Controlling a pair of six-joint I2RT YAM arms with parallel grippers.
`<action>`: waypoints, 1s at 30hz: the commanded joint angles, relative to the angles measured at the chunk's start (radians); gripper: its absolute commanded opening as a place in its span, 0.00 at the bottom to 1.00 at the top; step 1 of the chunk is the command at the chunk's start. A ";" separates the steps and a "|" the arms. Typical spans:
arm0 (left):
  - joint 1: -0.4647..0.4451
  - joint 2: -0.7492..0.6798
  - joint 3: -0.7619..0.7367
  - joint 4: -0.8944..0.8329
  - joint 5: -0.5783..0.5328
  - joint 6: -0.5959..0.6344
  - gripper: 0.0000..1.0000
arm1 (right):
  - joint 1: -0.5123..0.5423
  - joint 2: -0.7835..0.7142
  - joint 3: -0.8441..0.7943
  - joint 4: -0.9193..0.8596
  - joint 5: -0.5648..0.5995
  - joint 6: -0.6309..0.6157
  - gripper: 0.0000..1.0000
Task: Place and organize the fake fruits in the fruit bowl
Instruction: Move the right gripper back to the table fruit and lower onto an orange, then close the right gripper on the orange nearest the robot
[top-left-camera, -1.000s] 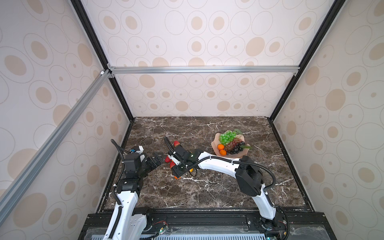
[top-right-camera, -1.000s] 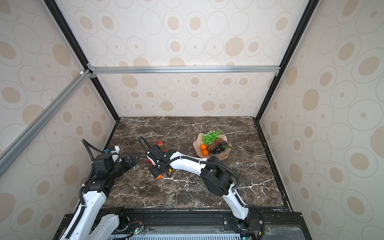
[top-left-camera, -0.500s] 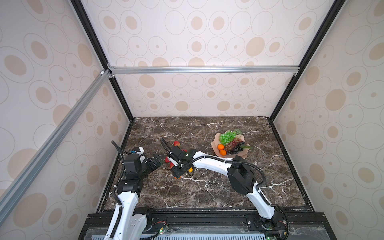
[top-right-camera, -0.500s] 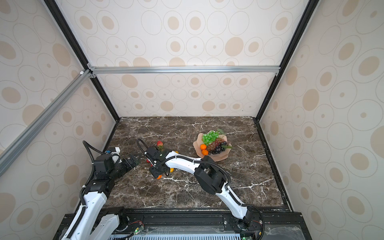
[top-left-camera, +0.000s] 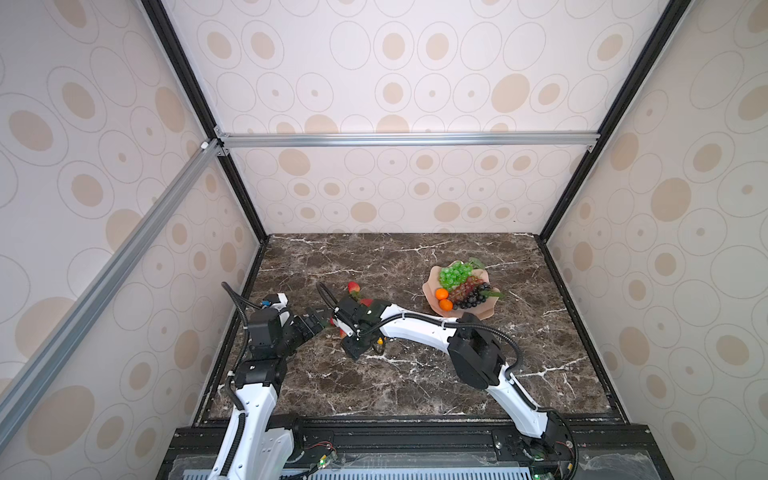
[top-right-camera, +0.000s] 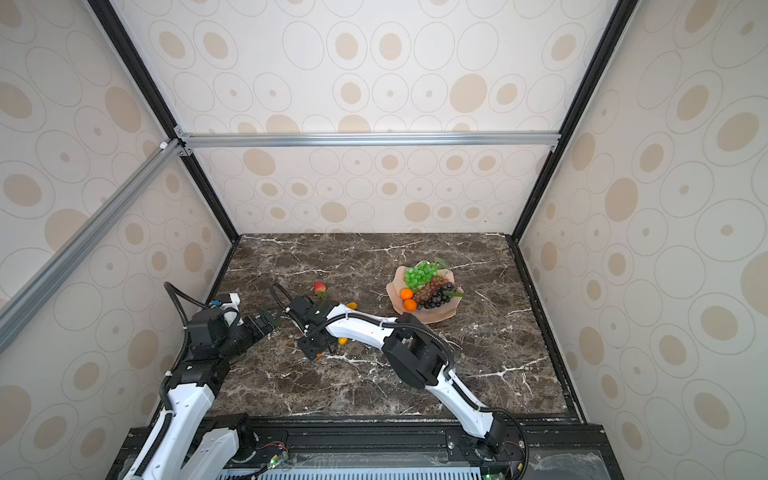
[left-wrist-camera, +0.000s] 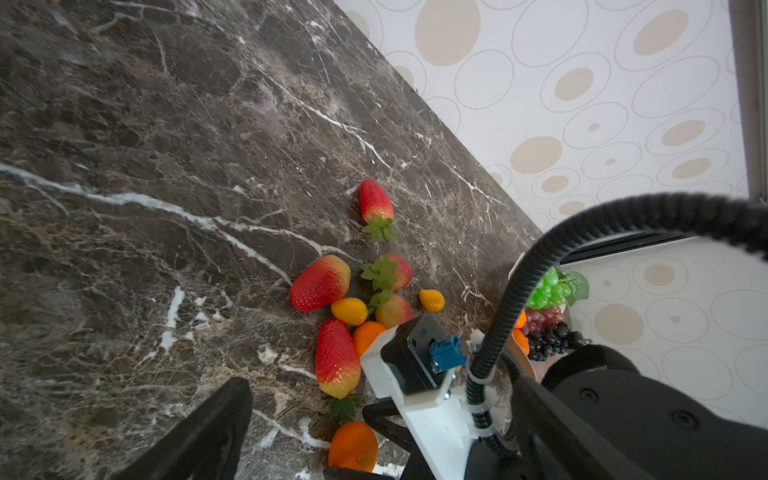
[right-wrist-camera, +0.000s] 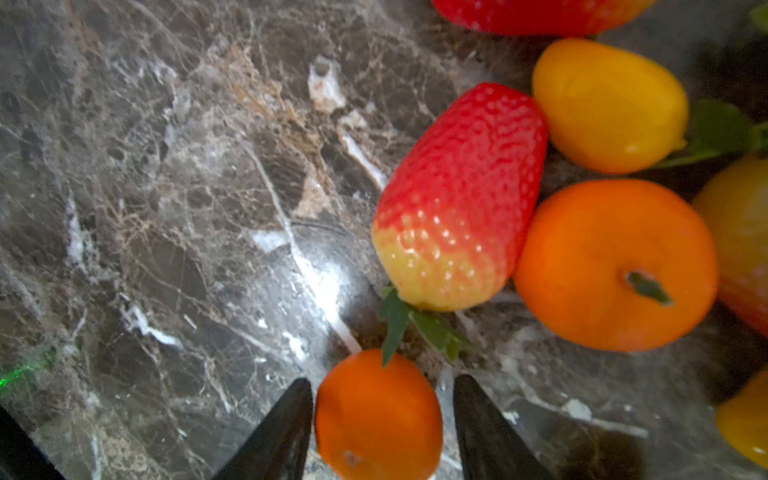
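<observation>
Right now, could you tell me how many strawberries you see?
5 strawberries: one apart, farther back; four clustered by the right gripper; its arm may hide more.

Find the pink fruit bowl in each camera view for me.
Top view: fruit bowl right of centre on the table.
Top view: fruit bowl slightly right of centre.
Left wrist: fruit bowl peeks from behind the black cable.
Right wrist: not in it.
Shared landmark: green grapes, absent from right wrist.
</observation>
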 joint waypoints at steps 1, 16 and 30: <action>0.007 -0.011 -0.001 0.016 0.012 -0.010 0.98 | 0.010 0.022 0.026 -0.038 -0.008 -0.011 0.55; 0.007 -0.011 0.001 0.016 0.014 -0.005 0.98 | 0.005 -0.086 -0.070 0.047 0.004 0.023 0.43; -0.075 0.063 0.056 0.104 0.034 0.036 0.98 | -0.075 -0.371 -0.363 0.232 0.022 0.102 0.41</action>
